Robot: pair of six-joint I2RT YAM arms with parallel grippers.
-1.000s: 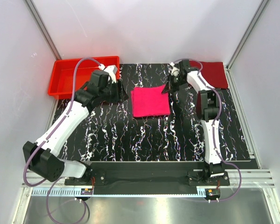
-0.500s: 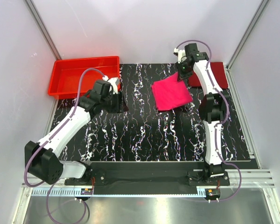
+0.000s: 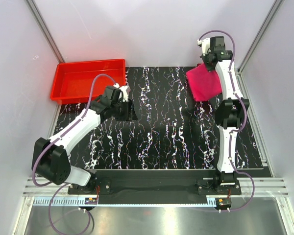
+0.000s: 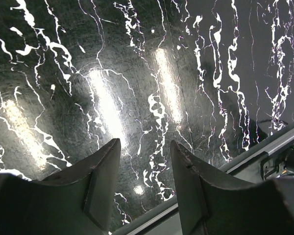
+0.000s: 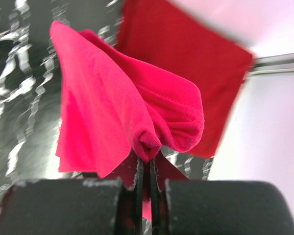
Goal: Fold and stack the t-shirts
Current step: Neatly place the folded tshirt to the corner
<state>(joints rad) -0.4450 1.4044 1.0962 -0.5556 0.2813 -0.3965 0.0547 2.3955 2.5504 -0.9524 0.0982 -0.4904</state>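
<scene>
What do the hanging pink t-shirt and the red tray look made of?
The bright magenta-pink t-shirt: soft matte knit cloth, probably cotton jersey; it drapes in folds and shows a stitched hem. The rigid bright red tray: likely moulded plastic, smooth with a faint sheen, straight walls and a crisp rim.

No writing, brand, number or sign can be read in any of the views. The pale strip (image 3: 152,202) along the near edge of the table (image 3: 157,142) carries a row of fine tick marks like a scale. Any figures beside them are too small to make out.
</scene>
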